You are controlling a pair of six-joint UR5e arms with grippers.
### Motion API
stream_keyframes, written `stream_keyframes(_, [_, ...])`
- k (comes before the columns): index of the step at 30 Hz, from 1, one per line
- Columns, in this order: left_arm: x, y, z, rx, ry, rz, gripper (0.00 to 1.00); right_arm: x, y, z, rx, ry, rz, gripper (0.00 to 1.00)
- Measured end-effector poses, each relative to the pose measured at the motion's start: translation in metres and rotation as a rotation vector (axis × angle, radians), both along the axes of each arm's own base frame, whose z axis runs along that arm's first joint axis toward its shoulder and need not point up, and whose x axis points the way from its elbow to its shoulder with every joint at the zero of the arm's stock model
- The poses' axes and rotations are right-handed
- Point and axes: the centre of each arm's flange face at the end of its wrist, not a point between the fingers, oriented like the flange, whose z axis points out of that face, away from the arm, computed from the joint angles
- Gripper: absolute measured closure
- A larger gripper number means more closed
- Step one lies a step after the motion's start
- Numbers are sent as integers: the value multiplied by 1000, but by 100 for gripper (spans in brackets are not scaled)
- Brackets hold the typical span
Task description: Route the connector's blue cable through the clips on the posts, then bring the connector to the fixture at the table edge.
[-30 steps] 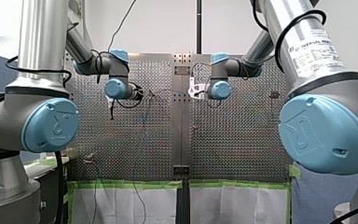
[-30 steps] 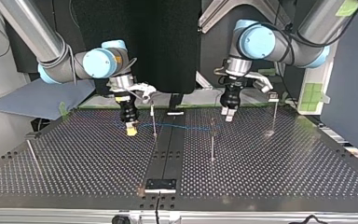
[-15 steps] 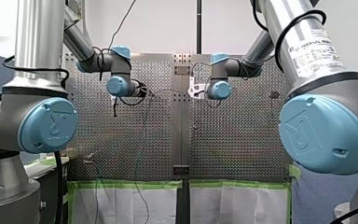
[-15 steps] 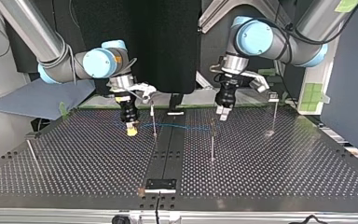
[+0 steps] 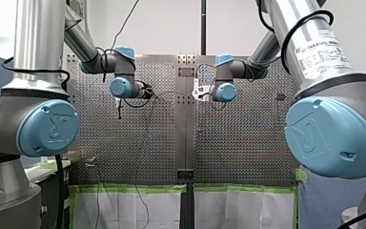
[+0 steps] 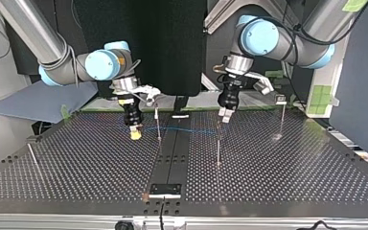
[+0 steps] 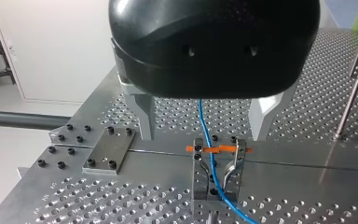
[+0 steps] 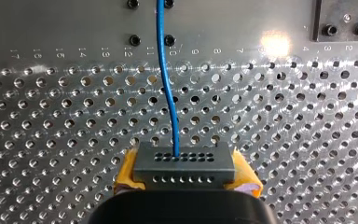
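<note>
In the right wrist view my right gripper [image 8: 185, 173] is shut on the grey connector [image 8: 184, 161], its yellow pads [image 8: 127, 169] on both sides. The blue cable [image 8: 167, 88] runs straight ahead from the connector over the perforated plate. In the top view that gripper [image 6: 135, 133] hangs low at the left, and the cable [image 6: 191, 129] stretches right past a thin post [image 6: 158, 123] to a second post [image 6: 218, 143]. My left gripper [image 6: 224, 115] hovers open just above that second post. Its metal fingers [image 7: 143, 116] straddle the cable [image 7: 205, 123] above a clip [image 7: 216, 175].
Two more posts stand on the table, one at the top view's right [image 6: 281, 117] and one at its left [image 6: 32, 158]. A small fixture [image 6: 165, 190] sits at the table's near edge in that view. A bolted plate [image 7: 108, 149] lies beside the clip.
My left arm has shifted toward the top view's left, bringing its open gripper over the second post. My right gripper and the connector have stayed put.
</note>
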Motion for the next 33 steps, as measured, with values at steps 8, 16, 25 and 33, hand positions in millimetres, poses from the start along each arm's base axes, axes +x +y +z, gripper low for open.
stream_keyframes(8, [0, 0, -1, -10, 4, -2, 0, -1, 0, 0, 3, 0, -1, 100])
stream_keyframes(16, [-3, -1, -4, -13, 7, -6, 0, -2, -1, 0, 6, 2, -3, 100])
stream_keyframes(25, [-9, -4, -7, 25, 12, 24, 0, -3, -2, -1, 8, 3, -6, 100])
stream_keyframes(33, [-13, -17, 0, 28, 1, 43, 0, -4, -2, -1, 8, 3, -6, 100])
